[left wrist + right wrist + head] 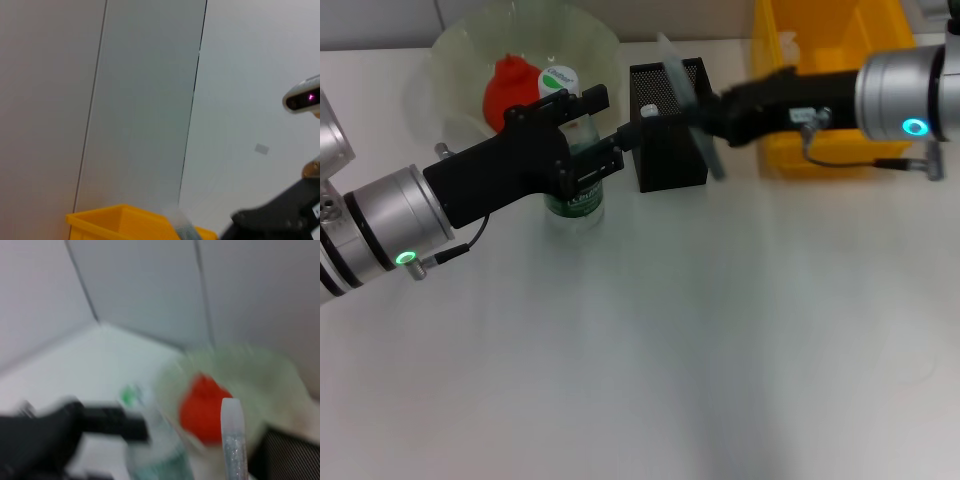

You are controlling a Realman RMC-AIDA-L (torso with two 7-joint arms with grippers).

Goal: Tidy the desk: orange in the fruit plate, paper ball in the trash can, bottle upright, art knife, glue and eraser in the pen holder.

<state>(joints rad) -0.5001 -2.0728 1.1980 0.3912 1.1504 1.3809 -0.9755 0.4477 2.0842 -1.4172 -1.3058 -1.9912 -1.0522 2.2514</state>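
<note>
- The desk looks mostly tidied to me: near and middle are bare of loose things
- The trash can stands far right; I cannot see inside it
- The fruit plate far left already holds the orange
- The bottle stands upright just left of the pen holder, my left claw part open in front of it
- My right claw hangs over the holder's right rim, pinching the art knife, not yet dropped in; glue and eraser I cannot make out

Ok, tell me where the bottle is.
Head view: the bottle stands upright left of the black pen holder, before the fruit plate, behind the left gripper.
</note>
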